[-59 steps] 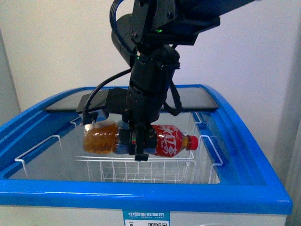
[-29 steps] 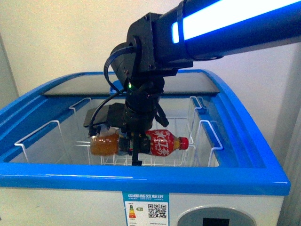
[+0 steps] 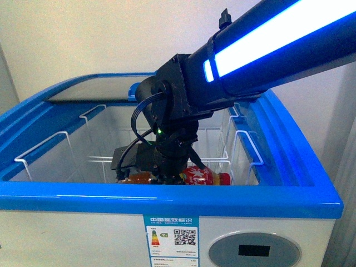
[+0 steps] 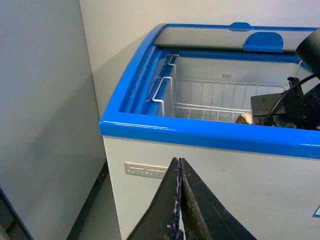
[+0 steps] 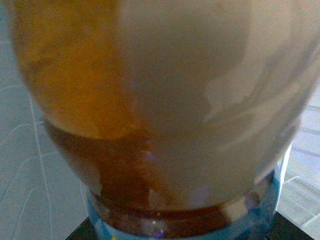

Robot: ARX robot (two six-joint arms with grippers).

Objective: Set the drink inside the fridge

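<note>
One drink [image 3: 196,177] now sunk low at centre frame inside fridge [image 3: 167,207], down from rim level a second ago, pinched sideways in right gripper [image 3: 167,177], near release; left gripper [image 4: 179,200] pressed together, idle outside.

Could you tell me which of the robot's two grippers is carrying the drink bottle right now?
The right gripper, lowered inside the fridge, clamps the bottle lying sideways. The left gripper hangs shut and empty outside the front wall.
</note>
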